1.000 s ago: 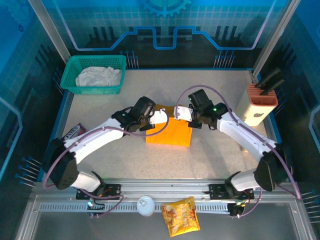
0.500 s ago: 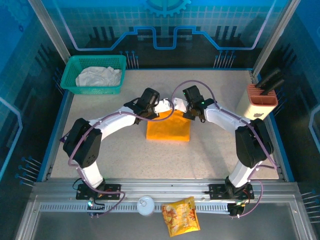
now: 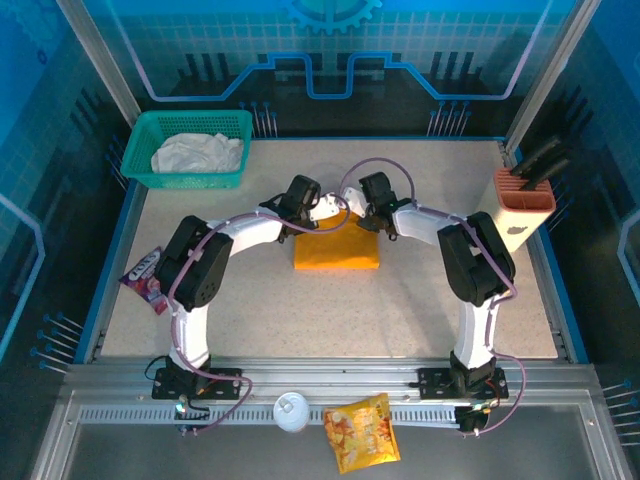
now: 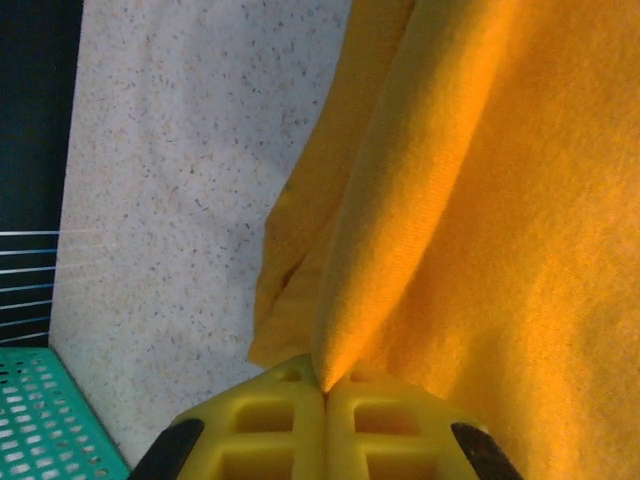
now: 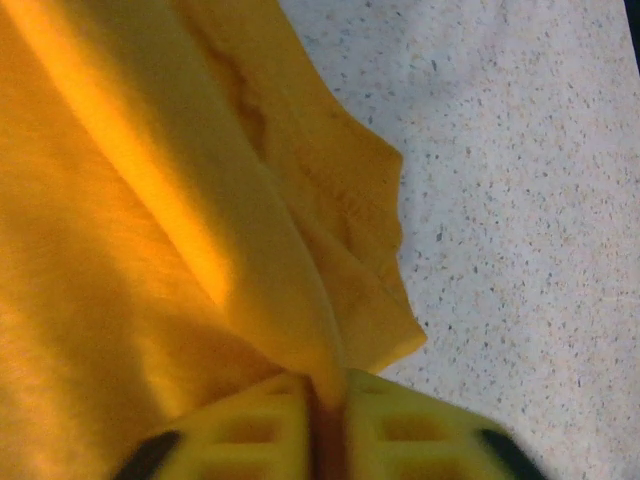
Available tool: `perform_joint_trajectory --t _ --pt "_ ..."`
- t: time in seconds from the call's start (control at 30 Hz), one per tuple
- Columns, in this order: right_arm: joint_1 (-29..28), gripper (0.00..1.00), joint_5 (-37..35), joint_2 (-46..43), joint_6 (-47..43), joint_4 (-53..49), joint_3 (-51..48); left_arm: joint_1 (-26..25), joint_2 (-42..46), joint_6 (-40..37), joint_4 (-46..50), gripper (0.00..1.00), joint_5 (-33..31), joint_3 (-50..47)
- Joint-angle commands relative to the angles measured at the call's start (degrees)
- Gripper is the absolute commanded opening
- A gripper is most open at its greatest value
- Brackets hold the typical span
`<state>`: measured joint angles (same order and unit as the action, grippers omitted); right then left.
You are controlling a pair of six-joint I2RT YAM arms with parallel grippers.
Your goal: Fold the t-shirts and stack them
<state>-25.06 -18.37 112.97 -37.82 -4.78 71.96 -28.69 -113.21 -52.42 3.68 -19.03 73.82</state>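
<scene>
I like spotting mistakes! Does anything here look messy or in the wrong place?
Yes. An orange snack packet lies on the metal rail in front of the table, off the work surface. The off-white t-shirt sits crumpled in the teal basket, unfolded. The mustard t-shirt is still being folded.

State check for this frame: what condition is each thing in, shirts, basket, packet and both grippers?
mustard t-shirt: still being folded, far edge held up off the table.
off-white t-shirt: crumpled, unfolded, inside the teal basket.
teal basket: upright.
left gripper: shut on the mustard t-shirt's far edge.
right gripper: shut on that same edge.
snack packet: lying flat.
</scene>
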Motion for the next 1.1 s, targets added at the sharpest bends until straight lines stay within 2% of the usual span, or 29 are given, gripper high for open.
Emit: perform_joint_trajectory --t 0.0,0.1,0.2,0.27,0.33,0.4,0.53,0.63,0.73,0.83,0.9,1.0,1.07 --pt "1.3 0.43 -3.8 2.5 5.3 6.0 1.4 0.3 -0.3 2.9 -3.4 0.17 -0.4 1.1" --pt "1.3 0.6 -4.8 1.9 8.5 10.0 -0.3 0.7 0.1 5.1 -5.4 0.47 0.1 0.0" --pt "1.5 0.69 -5.7 -0.3 11.5 11.4 -1.5 1.3 1.5 7.7 -7.2 0.8 -0.7 -0.7" --pt "1.5 0.73 -6.8 -2.3 13.8 10.9 -1.8 1.9 3.0 9.5 -8.0 0.99 -2.0 -0.9" --pt "1.6 0.77 -9.7 -4.6 17.8 9.0 -1.2 2.5 5.4 11.6 -9.6 0.99 -3.7 -1.9" --pt "1.8 0.8 -12.5 -6.8 24.1 1.1 2.1 3.5 9.2 15.8 -11.7 0.99 -5.1 -3.5" --pt "2.3 0.82 -17.0 -11.1 36.2 -15.2 8.4 6.7 20.7 32.1 -16.0 0.99 -1.5 -8.7" --pt "2.3 0.85 -14.6 -17.0 43.2 -21.1 7.1 8.0 29.5 42.4 -15.7 0.99 -1.6 -11.8" --pt "2.3 0.88 -8.9 -23.4 47.9 -24.1 3.1 8.0 35.2 52.0 -4.7 0.99 -4.6 -9.8" --pt "2.4 0.88 -3.0 -27.8 53.8 -28.7 0.0 8.0 38.1 61.3 11.2 0.99 -2.9 -4.8" --pt "2.4 0.87 1.1 -29.1 58.1 -32.3 -1.3 7.9 38.9 66.2 20.9 0.99 0.8 -2.3" --pt "2.2 0.84 7.9 -29.6 62.3 -33.6 -4.2 7.9 38.7 70.3 29.9 0.99 7.7 -1.2" --pt "2.0 0.81 12.4 -29.2 64.0 -31.6 -6.6 7.9 37.5 72.6 33.1 0.92 11.3 -1.7"
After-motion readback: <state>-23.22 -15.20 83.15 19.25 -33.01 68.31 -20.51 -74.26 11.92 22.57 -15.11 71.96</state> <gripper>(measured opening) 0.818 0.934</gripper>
